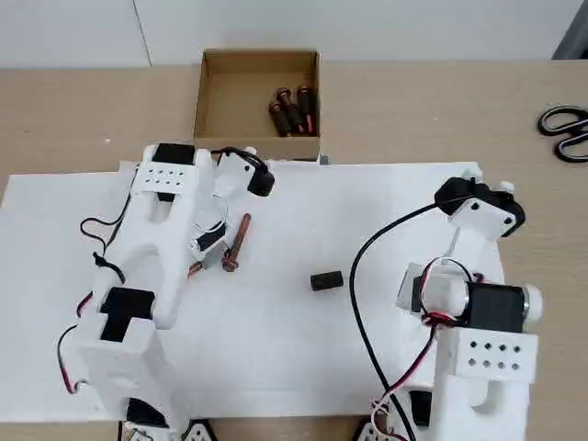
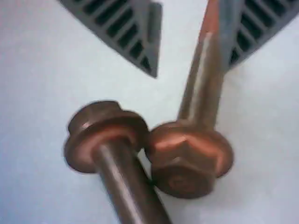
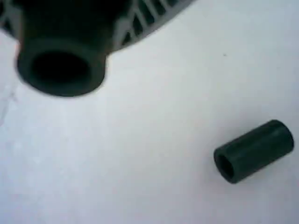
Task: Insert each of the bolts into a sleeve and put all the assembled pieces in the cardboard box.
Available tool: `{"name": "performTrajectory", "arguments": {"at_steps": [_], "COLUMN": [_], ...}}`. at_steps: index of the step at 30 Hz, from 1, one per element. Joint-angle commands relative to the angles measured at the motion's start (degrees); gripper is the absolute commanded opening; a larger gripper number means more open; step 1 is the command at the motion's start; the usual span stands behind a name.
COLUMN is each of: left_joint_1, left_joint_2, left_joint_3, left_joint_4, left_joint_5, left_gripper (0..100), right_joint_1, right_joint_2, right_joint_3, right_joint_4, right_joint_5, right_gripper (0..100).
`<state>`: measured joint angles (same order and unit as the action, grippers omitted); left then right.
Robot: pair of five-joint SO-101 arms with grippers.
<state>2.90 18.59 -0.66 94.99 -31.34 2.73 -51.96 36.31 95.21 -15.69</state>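
Two copper bolts lie head to head on the white sheet: one [image 2: 191,154] [image 1: 237,241] has its shaft running up between my left gripper's fingers [image 2: 131,32], the other [image 2: 110,149] [image 1: 196,268] lies beside it. My left gripper [image 2: 191,65] [image 1: 208,235] hangs open just over them. My right gripper [image 3: 70,23] is shut on a black sleeve [image 3: 60,65], held above the sheet. A second black sleeve [image 3: 254,150] [image 1: 326,280] lies loose mid-sheet. The cardboard box [image 1: 213,101] at the back holds several assembled pieces [image 1: 294,108].
A white paper sheet [image 1: 303,367] covers the table between the two arms. Scissors [image 1: 565,129] lie at the far right edge. A black cable [image 1: 363,276] from the right arm loops over the sheet near the loose sleeve.
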Motion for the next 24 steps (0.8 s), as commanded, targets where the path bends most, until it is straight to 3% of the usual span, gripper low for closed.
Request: {"name": "performTrajectory", "arguments": {"at_steps": [1,14,24], "left_joint_1": [0.44,3.43,0.97], "left_joint_2": [-0.44,3.69,9.14], "left_joint_3": [-2.59,-2.59,-2.59], "left_joint_4": [-0.88,-4.66,-7.12], "left_joint_5": [-0.26,-0.26,-0.26], "left_gripper": [10,10,10], "right_joint_1": [0.57,0.57,0.75], "right_joint_2": [-0.92,-0.57,-0.57], "right_joint_3": [-0.44,-0.44,-0.44], "right_joint_4": [-1.01,-1.01,-1.01], "right_joint_5": [0.18,0.18,0.18], "right_gripper": [0.2,0.2,0.2]}}
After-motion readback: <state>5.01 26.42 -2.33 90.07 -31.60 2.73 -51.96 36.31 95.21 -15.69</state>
